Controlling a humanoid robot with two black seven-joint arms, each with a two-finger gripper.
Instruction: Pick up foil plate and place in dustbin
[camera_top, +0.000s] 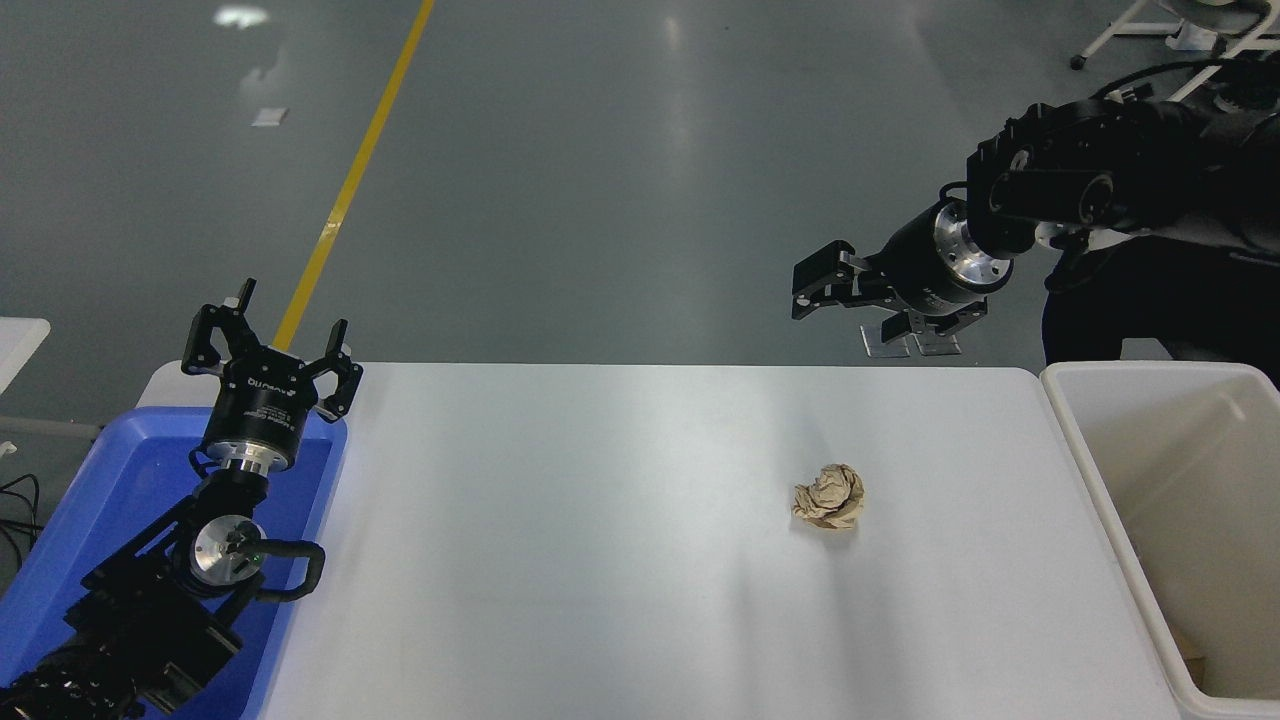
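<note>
The foil plate shows nowhere in the head view. The cream dustbin (1090, 480) stands at the table's right end; the part of its inside that shows holds no foil. My right gripper (850, 300) hangs in the air above the table's far right edge, left of the dustbin, pointing left, open and empty. A small crumpled brown paper ball (829, 496) lies on the white table (560, 540), below and nearer than the right gripper. My left gripper (275, 345) is parked open at the lower left.
A blue plastic tray (110, 480) sits under the left arm at the table's left end. A small brownish scrap (1195, 648) lies at the dustbin's bottom. Chair legs (1110, 30) stand on the floor at the far right.
</note>
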